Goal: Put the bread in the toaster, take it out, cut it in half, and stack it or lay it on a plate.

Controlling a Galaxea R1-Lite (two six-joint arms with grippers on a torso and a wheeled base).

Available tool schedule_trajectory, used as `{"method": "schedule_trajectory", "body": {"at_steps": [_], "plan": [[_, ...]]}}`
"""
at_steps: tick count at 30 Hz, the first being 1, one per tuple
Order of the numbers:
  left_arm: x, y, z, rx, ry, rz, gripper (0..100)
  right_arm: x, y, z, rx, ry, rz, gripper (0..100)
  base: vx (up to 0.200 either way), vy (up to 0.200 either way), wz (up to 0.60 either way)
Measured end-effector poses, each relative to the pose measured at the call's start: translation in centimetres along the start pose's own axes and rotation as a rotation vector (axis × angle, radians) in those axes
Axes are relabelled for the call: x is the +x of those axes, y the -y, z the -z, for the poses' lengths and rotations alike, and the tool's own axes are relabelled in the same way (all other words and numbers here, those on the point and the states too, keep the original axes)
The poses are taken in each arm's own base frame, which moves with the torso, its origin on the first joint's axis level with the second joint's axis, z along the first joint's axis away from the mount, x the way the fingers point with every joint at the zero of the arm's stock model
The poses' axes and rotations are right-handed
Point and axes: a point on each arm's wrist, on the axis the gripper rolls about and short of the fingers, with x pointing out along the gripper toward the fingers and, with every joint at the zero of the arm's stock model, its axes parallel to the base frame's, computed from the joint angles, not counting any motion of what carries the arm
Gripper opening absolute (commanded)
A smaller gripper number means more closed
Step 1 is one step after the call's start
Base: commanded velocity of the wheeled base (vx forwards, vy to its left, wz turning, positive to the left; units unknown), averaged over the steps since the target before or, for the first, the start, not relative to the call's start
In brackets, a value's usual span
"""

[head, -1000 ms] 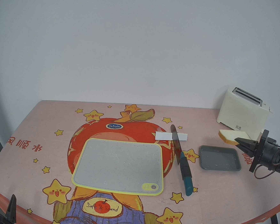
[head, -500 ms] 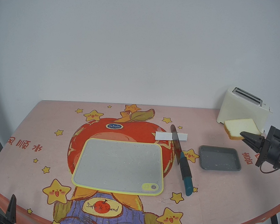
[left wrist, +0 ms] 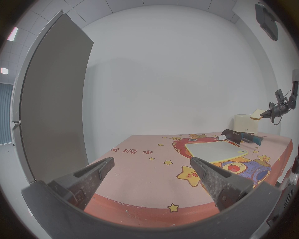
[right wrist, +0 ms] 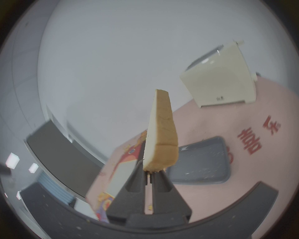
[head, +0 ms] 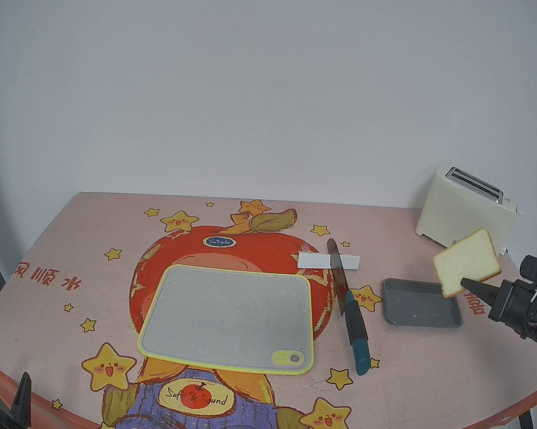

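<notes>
Right gripper (head: pixel 464 281) is held over the right end of the table (head: pixel 94 241), jaws closed on the lower corner of the bread (head: pixel 468 263). The slice is carried in the air, projecting up and forward from the fingertips, tilted.

In the head view the slice's broad white face is presented, with the crust along its edges, and its upper corner overlaps the toaster (head: pixel 465 214) behind it. In the right wrist view the same bread (right wrist: pixel 160 133) is seen edge-on, a thin wedge standing up out of the closed tips, and a clear gap to the toaster (right wrist: pixel 221 81) is shown, so the two are apart. From the left wrist view the slice (left wrist: pixel 257 114) is placed higher than the toaster's top.

Grey plate (head: pixel 421 304) lies flat on the table just below the right gripper's tips, slightly to their left. Farther left of that gripper, past the plate, a knife (head: pixel 352 311) is laid with its blade across a white strip (head: pixel 314 260) and its teal handle pointing to the near edge. Beyond the knife, well apart from the right gripper, the board (head: pixel 229 316) lies flat.

Left gripper (left wrist: pixel 152 160) is kept low off the table's near left corner, jaws spread wide, nothing between them; the board lies well ahead of its fingers
</notes>
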Motion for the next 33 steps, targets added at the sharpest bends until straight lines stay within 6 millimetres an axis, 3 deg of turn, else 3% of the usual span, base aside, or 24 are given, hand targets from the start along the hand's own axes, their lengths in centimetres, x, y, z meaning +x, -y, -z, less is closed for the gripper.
{"method": "schedule_trajectory", "body": {"at_steps": [10, 33], "plan": [[0.0, 0.0, 0.0, 0.000, 0.000, 0.000, 100, 0.1, -0.5, 1.7, -0.212, -0.057, 0.056, 0, 0.000, 0.000, 0.00], [0.0, 0.0, 0.0, 0.000, 0.000, 0.000, 100, -0.5, -1.3, 4.1, -0.261, -0.116, 0.080, 0, 0.000, 0.000, 0.00]]}}
